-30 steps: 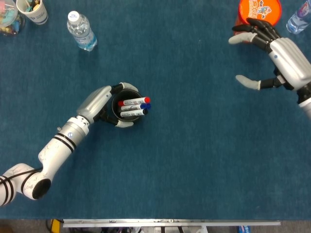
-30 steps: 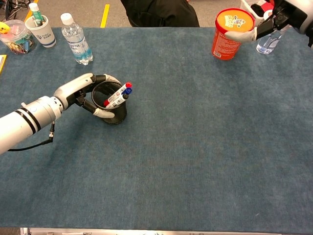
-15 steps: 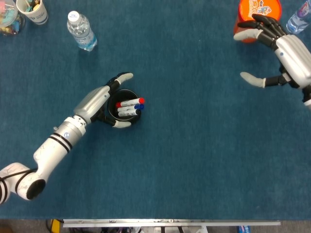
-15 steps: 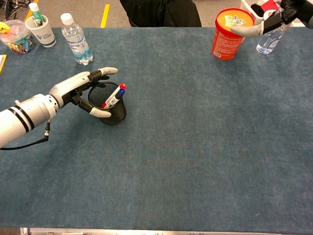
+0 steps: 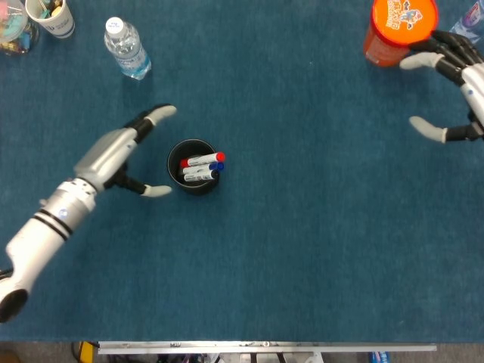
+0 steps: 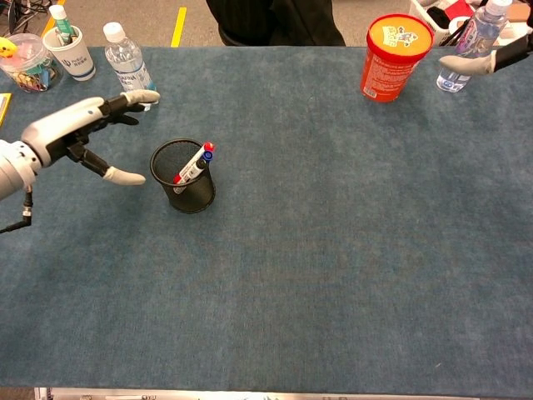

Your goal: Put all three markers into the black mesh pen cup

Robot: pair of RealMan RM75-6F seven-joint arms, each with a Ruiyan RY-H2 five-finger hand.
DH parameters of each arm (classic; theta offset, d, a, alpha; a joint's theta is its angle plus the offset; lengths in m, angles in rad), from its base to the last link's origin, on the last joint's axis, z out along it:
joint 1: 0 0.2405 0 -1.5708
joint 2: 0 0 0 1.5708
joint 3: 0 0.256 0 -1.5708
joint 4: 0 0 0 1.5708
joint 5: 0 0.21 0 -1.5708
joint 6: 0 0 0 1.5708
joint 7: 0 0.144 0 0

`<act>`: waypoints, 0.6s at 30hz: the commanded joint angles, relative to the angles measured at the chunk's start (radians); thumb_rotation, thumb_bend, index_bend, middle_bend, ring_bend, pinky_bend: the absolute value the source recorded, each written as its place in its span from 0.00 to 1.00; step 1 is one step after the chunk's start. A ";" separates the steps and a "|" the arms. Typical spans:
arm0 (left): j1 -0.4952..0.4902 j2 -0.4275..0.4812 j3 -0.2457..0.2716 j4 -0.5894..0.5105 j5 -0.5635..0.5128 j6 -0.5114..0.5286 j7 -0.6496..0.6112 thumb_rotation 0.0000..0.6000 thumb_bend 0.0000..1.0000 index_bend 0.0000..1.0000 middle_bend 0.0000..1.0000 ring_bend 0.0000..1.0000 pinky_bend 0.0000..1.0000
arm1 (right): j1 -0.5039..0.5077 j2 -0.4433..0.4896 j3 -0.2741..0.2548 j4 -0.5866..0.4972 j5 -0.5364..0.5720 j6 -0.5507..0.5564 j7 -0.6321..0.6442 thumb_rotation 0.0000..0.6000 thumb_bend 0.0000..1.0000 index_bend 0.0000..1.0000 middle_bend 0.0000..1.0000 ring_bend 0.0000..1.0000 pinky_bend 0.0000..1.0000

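Note:
The black mesh pen cup [image 5: 193, 167] [image 6: 183, 177] stands upright on the blue table, left of centre. Three markers [image 5: 201, 166] [image 6: 192, 163] lean inside it, with red, blue and dark caps poking out to the right. My left hand [image 5: 117, 153] [image 6: 77, 131] hovers to the left of the cup, fingers spread and holding nothing, a clear gap between it and the rim. My right hand [image 5: 454, 91] is at the far right edge beside the orange tub, fingers apart and holding nothing; the chest view shows only a fingertip [image 6: 466, 62] of it.
An orange lidded tub [image 5: 402, 29] [image 6: 395, 55] stands at the back right with a water bottle [image 6: 475, 42] beside it. Another water bottle [image 5: 126, 48] [image 6: 129, 64], a paper cup [image 5: 50, 15] [image 6: 70, 48] and a clear container [image 6: 27, 62] sit at the back left.
My left hand let go of the pen cup, opened and drew back to the left. My right hand moved further right, toward the frame edge. The cup stands with the markers inside.

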 commanded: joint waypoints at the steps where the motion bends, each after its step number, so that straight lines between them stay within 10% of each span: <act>1: 0.037 0.058 -0.005 -0.044 -0.010 0.058 0.032 1.00 0.11 0.00 0.05 0.01 0.10 | -0.045 0.032 -0.022 -0.020 0.018 0.039 -0.067 1.00 0.32 0.29 0.18 0.05 0.01; 18: 0.240 0.035 -0.039 -0.056 -0.168 0.409 0.618 1.00 0.11 0.04 0.12 0.08 0.10 | -0.304 -0.032 -0.125 0.039 -0.021 0.358 -0.339 1.00 0.32 0.30 0.19 0.05 0.01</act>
